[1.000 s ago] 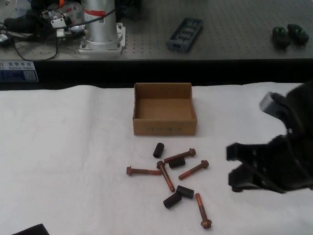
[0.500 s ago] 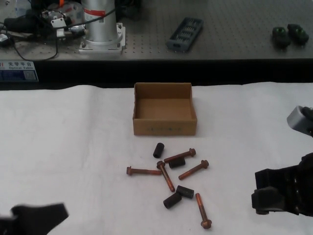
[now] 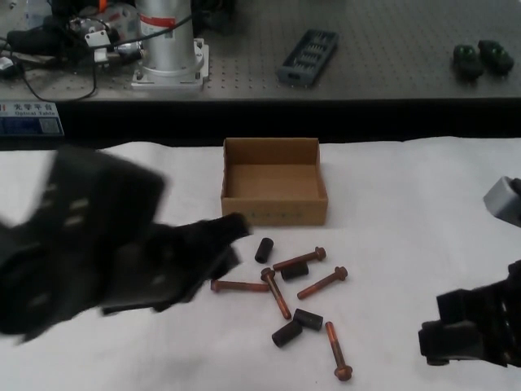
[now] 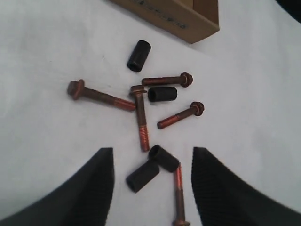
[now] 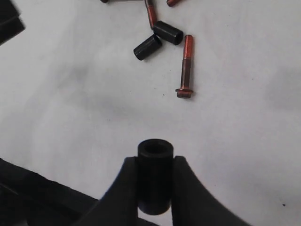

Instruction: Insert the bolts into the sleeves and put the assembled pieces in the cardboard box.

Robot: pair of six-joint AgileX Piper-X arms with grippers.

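Left gripper (image 4: pixel 151 154), spread, has swung over the bolts (image 4: pixel 101 97); right gripper (image 5: pixel 155 165), drawn back, pinches a sleeve (image 5: pixel 155 151) awaiting insertion.

The left gripper (image 4: pixel 151 155) faces downward with its two dark fingers (image 4: pixel 94 188) spread wide apart (nothing is clasped between them), its arm (image 3: pixel 98 244) stretching back behind it. The right gripper (image 5: pixel 155 162) is clamped on a black sleeve (image 5: pixel 155 149), one finger against each side, the sleeve's end poking beyond the fingertips.
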